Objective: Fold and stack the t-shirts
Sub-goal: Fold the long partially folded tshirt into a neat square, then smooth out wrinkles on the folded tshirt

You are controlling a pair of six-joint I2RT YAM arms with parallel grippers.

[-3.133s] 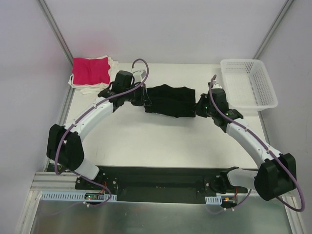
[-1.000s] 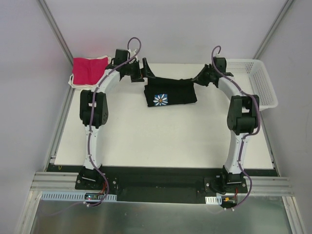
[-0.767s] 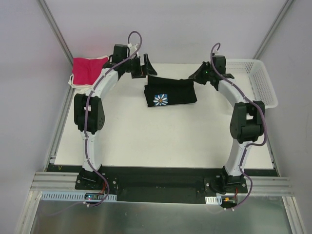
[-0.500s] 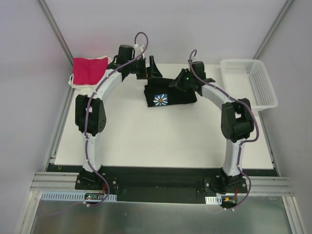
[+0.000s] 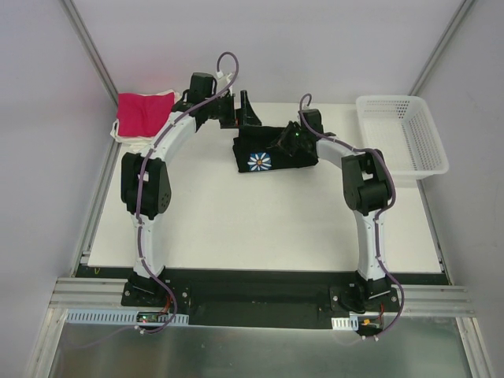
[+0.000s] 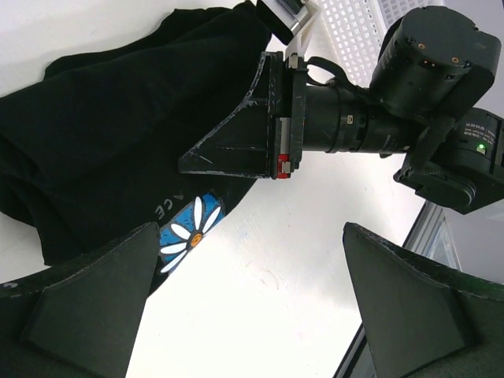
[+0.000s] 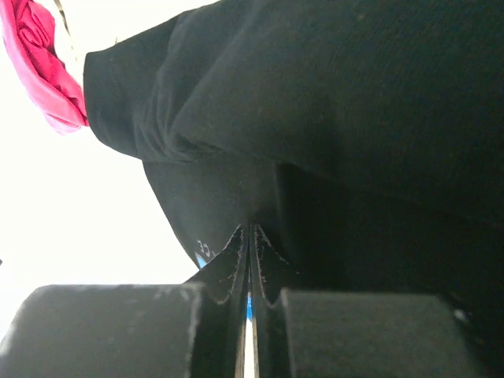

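The white table [image 5: 236, 228] carries everything, and I place the rest from the large black folded cotton t-shirt [image 5: 287, 151] lying at the table's far middle. It lies as a wide band, folded, with loose rolls along its far edge.

To the right of the black t-shirt, well apart from it, stands the white plastic mesh basket [image 5: 402, 142] at the table's far right corner. To the left of the black t-shirt, also apart from it, lies the folded magenta-pink t-shirt [image 5: 142, 113]. It rests on top of cream-white t-shirts [image 5: 118, 135], whose edges show beneath it.

My left gripper [image 6: 252, 315] hangs just beyond the black t-shirt's far left corner, fingers spread as wide as they go and holding nothing.

My right gripper [image 7: 250, 236] is over the middle of the black t-shirt, its two fingers pressed flat together and the tips down against the cloth. I cannot tell whether any cloth is caught between them.

The blue square print with a white daisy [image 5: 259, 161] faces up at the black t-shirt's near left corner.
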